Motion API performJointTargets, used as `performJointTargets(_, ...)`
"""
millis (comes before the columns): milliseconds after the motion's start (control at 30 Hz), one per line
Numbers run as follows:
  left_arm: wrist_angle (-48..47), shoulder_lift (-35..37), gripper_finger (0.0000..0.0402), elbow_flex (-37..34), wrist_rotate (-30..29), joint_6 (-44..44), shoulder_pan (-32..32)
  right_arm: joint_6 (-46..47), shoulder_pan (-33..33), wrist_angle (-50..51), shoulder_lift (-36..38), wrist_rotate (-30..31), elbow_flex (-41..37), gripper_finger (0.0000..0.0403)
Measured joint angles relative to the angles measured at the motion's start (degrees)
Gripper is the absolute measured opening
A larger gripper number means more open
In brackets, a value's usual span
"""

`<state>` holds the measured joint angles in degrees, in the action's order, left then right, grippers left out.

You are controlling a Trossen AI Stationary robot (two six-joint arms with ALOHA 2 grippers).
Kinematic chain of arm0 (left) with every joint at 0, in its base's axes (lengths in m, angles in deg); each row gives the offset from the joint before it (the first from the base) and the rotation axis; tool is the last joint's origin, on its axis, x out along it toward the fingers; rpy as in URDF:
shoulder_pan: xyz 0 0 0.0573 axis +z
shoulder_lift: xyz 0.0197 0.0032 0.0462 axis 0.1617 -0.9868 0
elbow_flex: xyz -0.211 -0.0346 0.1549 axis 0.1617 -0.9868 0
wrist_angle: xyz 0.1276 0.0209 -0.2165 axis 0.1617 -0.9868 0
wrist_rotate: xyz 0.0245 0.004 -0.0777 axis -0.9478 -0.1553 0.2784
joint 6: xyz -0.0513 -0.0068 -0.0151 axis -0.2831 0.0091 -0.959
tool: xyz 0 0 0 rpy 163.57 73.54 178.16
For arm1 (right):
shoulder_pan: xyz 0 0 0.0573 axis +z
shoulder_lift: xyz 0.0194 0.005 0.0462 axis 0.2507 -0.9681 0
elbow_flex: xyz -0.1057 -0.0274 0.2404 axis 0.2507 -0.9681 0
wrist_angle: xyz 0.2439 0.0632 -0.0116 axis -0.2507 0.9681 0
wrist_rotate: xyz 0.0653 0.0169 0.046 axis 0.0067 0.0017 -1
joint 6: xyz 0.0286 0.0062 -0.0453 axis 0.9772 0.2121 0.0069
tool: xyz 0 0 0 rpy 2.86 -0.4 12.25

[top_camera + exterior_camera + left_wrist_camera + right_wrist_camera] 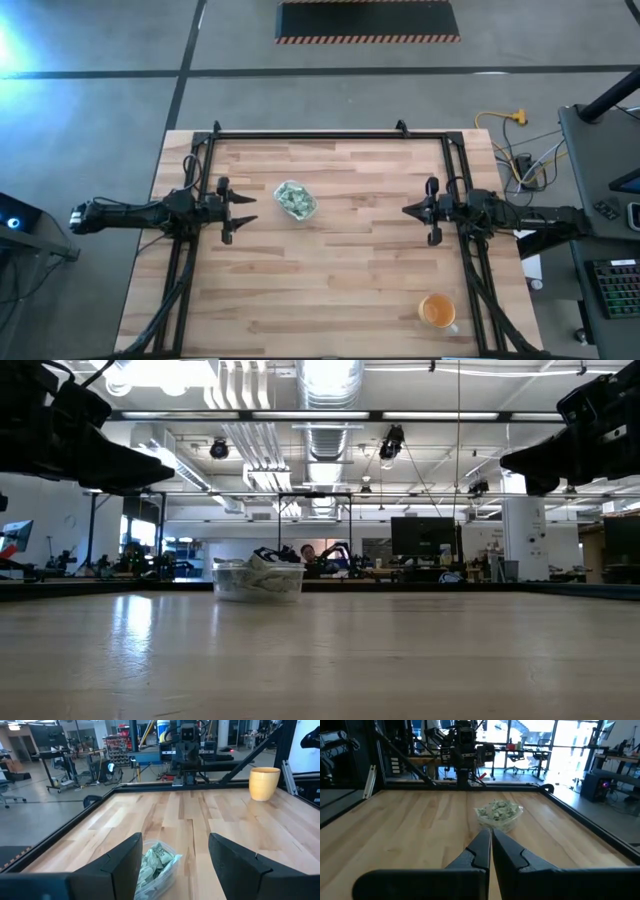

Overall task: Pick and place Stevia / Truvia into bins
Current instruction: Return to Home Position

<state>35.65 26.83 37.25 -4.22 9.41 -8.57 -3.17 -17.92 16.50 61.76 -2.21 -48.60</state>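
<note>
A small clear tub (295, 200) stands on the wooden table, left of its middle, heaped with pale green and white packets (498, 811). The tub also shows in the low view (259, 579) and in the left wrist view (157, 867). My left gripper (247, 208) hangs open above the table at its left side, pointing level at the tub, a short way from it. My right gripper (408, 210) hangs shut at the right side, pointing level toward the tub from farther off. Neither holds anything.
An orange cup with a handle (437, 312) stands near the table's front right corner and shows in the left wrist view (264, 783). A black frame (330, 135) runs along the far edge and both sides. Bare wood lies between the tub and the right gripper.
</note>
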Motion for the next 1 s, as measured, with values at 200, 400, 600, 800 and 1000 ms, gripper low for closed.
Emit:
performJointTargets(200, 0.0, -0.3, 0.0212, 0.0, 0.2, 0.0, 0.0, 2.1, 0.0, 0.0, 0.0, 0.1, 0.0, 0.0009)
performJointTargets(400, 0.0, -0.2, 0.0212, 0.0, 0.2, 0.0, 0.0, 2.2, 0.0, 0.0, 0.0, 0.1, 0.0, 0.0009)
performJointTargets(600, 0.0, -0.2, 0.0212, 0.0, 0.2, 0.0, 0.0, 1.4, 0.0, 0.0, 0.0, 0.0, 0.0, 0.0009)
performJointTargets(800, 0.1, -0.2, 0.0212, 0.0, 0.2, -0.8, 0.0, 1.4, 0.0, 0.0, 0.0, 0.0, 0.0, 0.0009)
performJointTargets(1000, 0.1, -0.2, 0.0212, 0.0, 0.2, -9.6, 0.0, 1.6, 0.0, 0.0, 0.0, 0.0, 0.0, 0.0009)
